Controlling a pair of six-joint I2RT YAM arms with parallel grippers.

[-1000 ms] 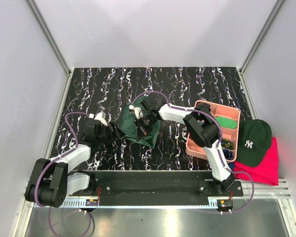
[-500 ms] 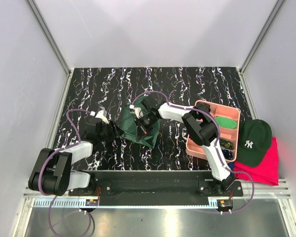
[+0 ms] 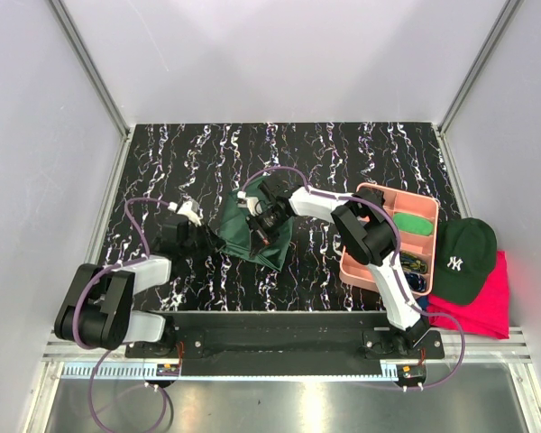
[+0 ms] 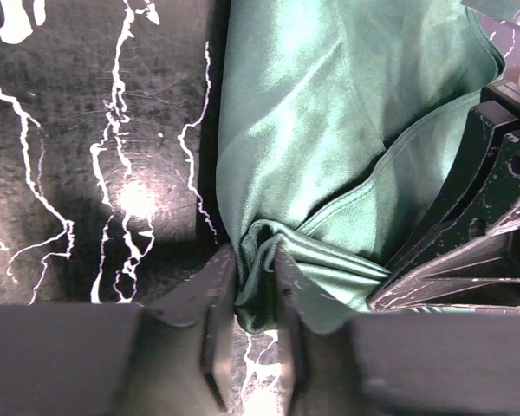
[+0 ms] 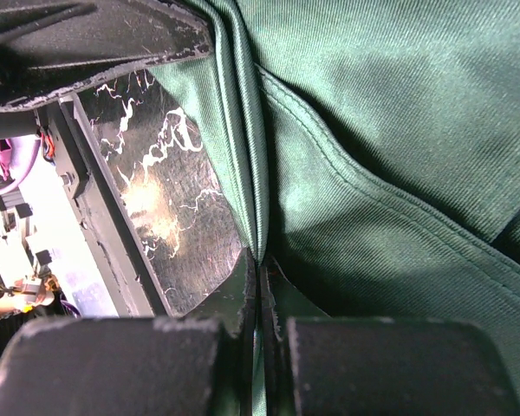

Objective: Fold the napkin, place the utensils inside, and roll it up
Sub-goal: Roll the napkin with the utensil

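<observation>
The napkin (image 3: 252, 230), a dark forest-green cloth, lies crumpled in a loose heap on the black, white-veined counter (image 3: 343, 153), left of centre and between the two arms. Part of it is lifted, with several folds running across it. The left hand (image 3: 197, 236) meets the heap's left edge. In the left wrist view the left hand (image 4: 254, 269) has narrowed around a bunched fold of the napkin (image 4: 329, 130), and a finger (image 4: 218, 295) presses on each side of the bunch. The right hand (image 3: 266, 225) reaches in from the right over the cloth. Its wrist view shows the right hand (image 5: 258, 269) closed tight, with a thin doubled edge of the napkin (image 5: 399, 130) running straight into the slit between the fingers. Well to the right stands a pink tray (image 3: 350, 271), with a bright green swatch (image 3: 415, 223) in its far compartment and the utensils (image 3: 417, 264), small and dark, in a nearer one. Just beyond the tray, a dark green cap (image 3: 464, 257) rests on a pink-red cloth (image 3: 487, 307).
</observation>
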